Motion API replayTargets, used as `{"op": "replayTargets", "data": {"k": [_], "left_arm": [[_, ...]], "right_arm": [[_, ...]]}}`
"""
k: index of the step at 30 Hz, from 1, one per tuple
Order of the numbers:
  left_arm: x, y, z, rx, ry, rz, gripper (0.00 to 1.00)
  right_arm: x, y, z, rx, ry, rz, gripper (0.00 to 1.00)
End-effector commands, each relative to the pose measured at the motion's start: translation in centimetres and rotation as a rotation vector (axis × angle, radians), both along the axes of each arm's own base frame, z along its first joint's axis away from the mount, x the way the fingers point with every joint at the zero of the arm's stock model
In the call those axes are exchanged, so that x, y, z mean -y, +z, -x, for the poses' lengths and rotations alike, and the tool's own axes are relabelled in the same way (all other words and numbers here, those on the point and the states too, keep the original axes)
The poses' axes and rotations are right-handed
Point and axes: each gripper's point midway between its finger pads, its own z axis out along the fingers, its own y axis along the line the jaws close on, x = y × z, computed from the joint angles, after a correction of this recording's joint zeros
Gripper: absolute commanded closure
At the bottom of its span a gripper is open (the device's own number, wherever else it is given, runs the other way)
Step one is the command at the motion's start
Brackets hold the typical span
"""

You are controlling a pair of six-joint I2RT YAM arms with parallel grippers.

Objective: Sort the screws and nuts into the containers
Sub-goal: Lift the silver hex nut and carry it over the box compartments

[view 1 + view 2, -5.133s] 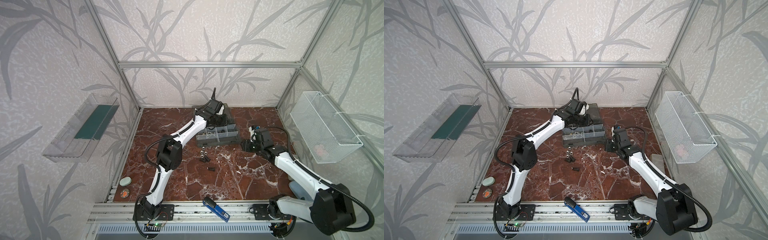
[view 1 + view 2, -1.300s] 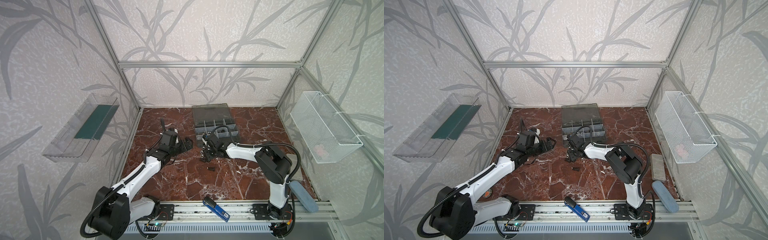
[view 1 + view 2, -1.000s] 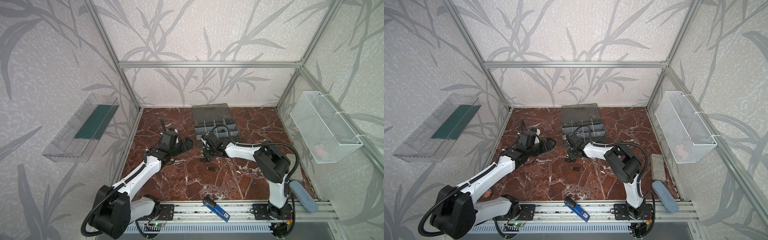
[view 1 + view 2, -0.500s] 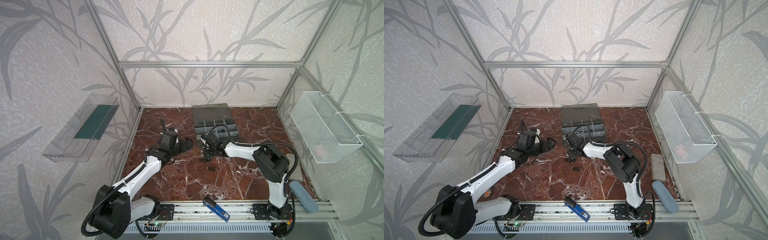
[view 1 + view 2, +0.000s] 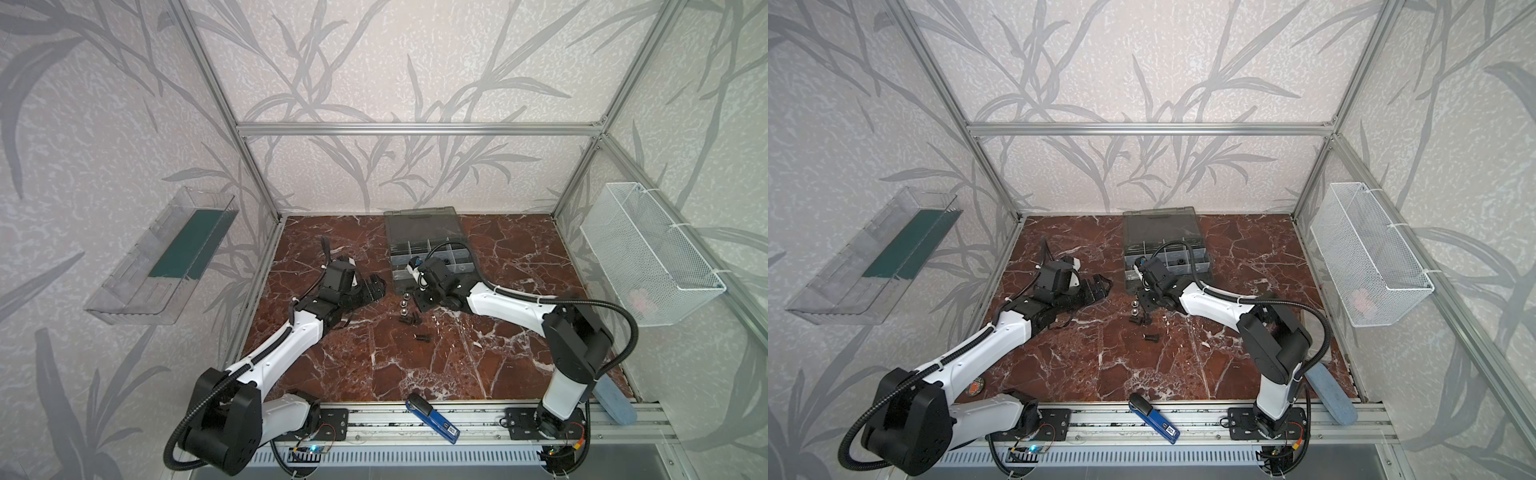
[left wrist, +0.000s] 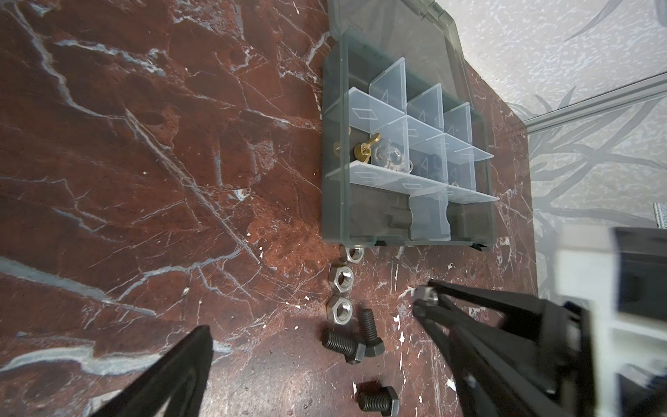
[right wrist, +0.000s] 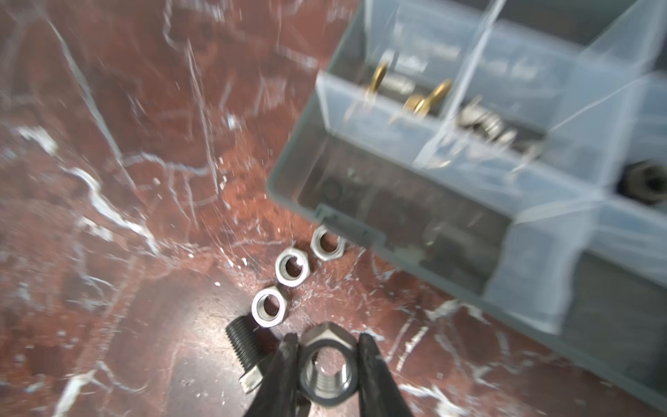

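Note:
A shiny hex nut point(image 7: 326, 364) is pinched between the fingers of my right gripper point(image 7: 327, 343), just above the marble floor. Three more nuts point(image 7: 291, 268) lie in a row running toward the corner of the grey organiser case point(image 7: 288, 173) with its containers. A dark screw point(image 7: 243, 346) lies beside the gripper. In the left wrist view I see three screws point(image 6: 343, 342) near the nuts point(image 6: 340, 278). My left gripper point(image 5: 374, 289) stands open, left of the pile and apart from it. The right gripper point(image 5: 420, 302) is at the pile's right side.
The case's smoky lid point(image 5: 422, 226) lies open toward the back wall; one cell holds brass wing nuts point(image 6: 364, 148). A blue device point(image 5: 432, 417) rests on the front rail. A white wire basket point(image 5: 648, 257) hangs right, a clear tray point(image 5: 166, 257) left.
Over the last second the right gripper's fingers closed onto a nut at the pile. The left arm stayed nearly still. Five seconds ago both grippers were up by the case.

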Motion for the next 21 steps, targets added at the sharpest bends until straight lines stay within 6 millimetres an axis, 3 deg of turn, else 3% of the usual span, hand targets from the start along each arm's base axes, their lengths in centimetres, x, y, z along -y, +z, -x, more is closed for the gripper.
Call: {"op": "replayTargets", "data": {"k": [1,10,11,15,21], "left_arm": [[0.0,-0.2,-0.1,-0.002,0.004,0.009,0.01],[0.1,0.1,-0.1,0.0,-0.001,0.018,0.01],[0.2,0.1,-0.1,0.001,-0.002,0.018,0.01],[0.1,0.2,0.0,-0.001,0.0,0.018,0.01],[0.2,0.1,0.2,-0.009,-0.003,0.026,0.01]], "right_arm": [[3.0,3.3,-2.0,0.059,-0.078,-0.032,0.92],[12.3,4.0,-8.8,0.074,-0.337,0.014,0.92],[13.0,3.0,-9.6,0.057,-0.356,0.035,0.92],[14.5,1.9,-12.3,0.063,-0.386,0.086,0.92],[15.0,-0.3,-15.1,0.045,-0.403,0.129,0.92]]}}
